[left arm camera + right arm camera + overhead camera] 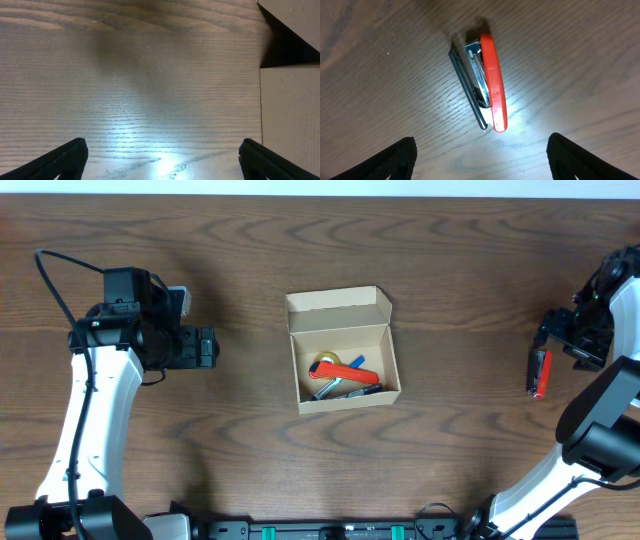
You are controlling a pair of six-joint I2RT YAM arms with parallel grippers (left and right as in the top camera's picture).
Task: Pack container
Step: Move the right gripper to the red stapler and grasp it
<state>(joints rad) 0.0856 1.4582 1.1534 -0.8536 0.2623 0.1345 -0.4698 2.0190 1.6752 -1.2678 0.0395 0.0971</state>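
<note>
The container, a tan cardboard box, sits open in the middle of the table with its lid flap standing at the back. Inside lie a yellow ring, a red piece, a blue pen and dark pens. Its wall shows at the right of the left wrist view. My left gripper is open and empty over bare wood, left of the box. A red stapler lies on the table at the far right. My right gripper hovers above it, open, with nothing between its fingers.
The wooden table stretches around the box. The lid flap juts toward the left gripper's upper right. A dark rail runs along the front edge between the arm bases.
</note>
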